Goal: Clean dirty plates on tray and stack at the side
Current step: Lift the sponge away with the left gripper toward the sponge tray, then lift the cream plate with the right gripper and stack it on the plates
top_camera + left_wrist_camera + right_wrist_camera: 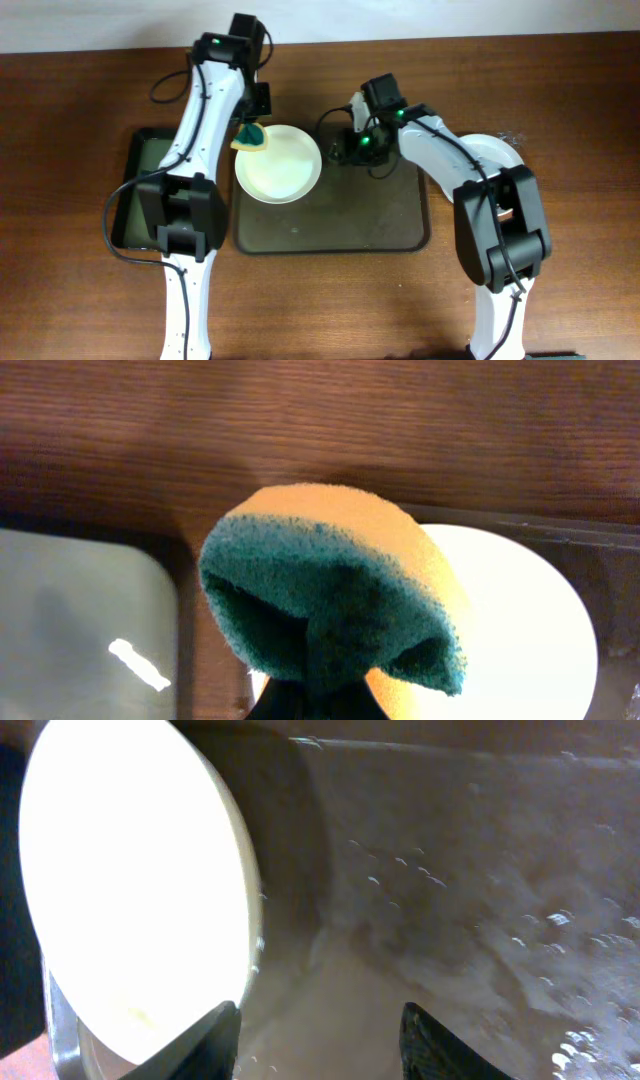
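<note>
One plate (278, 165) lies at the left end of the tray (380, 225), unstacked and likely still to wipe, my left gripper (254, 126) pinching a sponge (330, 600) at its rim, my right gripper (320, 1045) spread empty beside it, while another plate (500, 150) sits right of the tray.

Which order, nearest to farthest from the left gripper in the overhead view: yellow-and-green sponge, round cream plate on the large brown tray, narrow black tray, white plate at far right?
From the left gripper:
1. Yellow-and-green sponge, in its grip.
2. Round cream plate, just right of it.
3. Narrow black tray, to the left.
4. White plate, far right.
</note>
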Action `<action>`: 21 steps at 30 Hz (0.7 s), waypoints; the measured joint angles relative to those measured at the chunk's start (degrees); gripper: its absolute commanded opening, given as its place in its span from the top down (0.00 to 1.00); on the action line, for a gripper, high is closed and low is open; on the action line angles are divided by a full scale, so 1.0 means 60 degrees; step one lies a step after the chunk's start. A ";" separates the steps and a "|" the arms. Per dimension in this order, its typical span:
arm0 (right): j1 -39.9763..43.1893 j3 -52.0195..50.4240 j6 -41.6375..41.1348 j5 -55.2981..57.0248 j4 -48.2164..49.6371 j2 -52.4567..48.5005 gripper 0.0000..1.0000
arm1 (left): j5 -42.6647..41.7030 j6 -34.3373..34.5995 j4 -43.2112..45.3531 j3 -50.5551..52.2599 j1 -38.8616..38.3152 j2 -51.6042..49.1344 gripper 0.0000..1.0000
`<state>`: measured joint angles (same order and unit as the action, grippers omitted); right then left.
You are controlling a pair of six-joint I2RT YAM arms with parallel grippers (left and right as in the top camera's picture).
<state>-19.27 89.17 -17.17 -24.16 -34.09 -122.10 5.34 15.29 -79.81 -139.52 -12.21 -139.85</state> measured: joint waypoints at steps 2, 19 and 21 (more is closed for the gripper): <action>-0.0306 0.0000 -0.0138 0.0291 0.0175 -0.0062 0.46 | -0.0127 -0.0142 -0.0197 -0.0237 0.0200 0.0000 1.00; -0.1424 0.0331 -0.1537 0.2805 -0.1767 -0.0324 0.96 | -0.0401 -0.0627 -0.0233 -0.0627 0.0466 -0.0004 1.00; -0.1450 0.0251 -0.1530 0.3825 -0.2663 0.0127 0.96 | -0.0404 -0.0623 -0.0233 -0.0627 0.0466 -0.0004 1.00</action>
<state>-27.97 90.67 -26.35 -1.21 -50.06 -121.34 2.92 11.55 -81.21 -143.28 -9.41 -139.87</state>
